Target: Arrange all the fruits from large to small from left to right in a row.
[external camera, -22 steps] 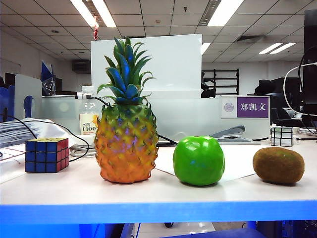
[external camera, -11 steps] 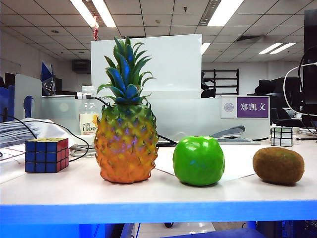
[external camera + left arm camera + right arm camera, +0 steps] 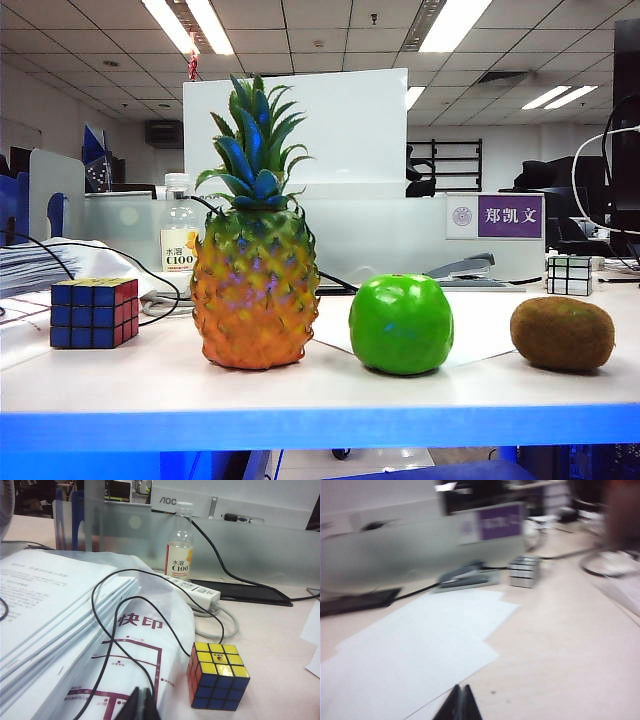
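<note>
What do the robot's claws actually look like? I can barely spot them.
Little shows. The left claw and right claw each appear only as two slim, dark, pointed tips at the edge of their wrist views. No cables or markings on them are visible, and the table view shows neither arm.

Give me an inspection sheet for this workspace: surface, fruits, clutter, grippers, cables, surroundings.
Surface: pale table, white paper sheets on it.
Job's things: pineapple upright at left, apple in the middle, kiwi at right; in a row, apart.
Clutter: coloured cube, grey cube, bottle, stapler, paper stack.
Grippers: left gripper shut, empty, near the coloured cube; right gripper shut, empty, over the paper sheets; neither near the fruits.
Cables: black cable across the paper stack; power strip.
Surroundings: office, frosted divider, name sign.
</note>
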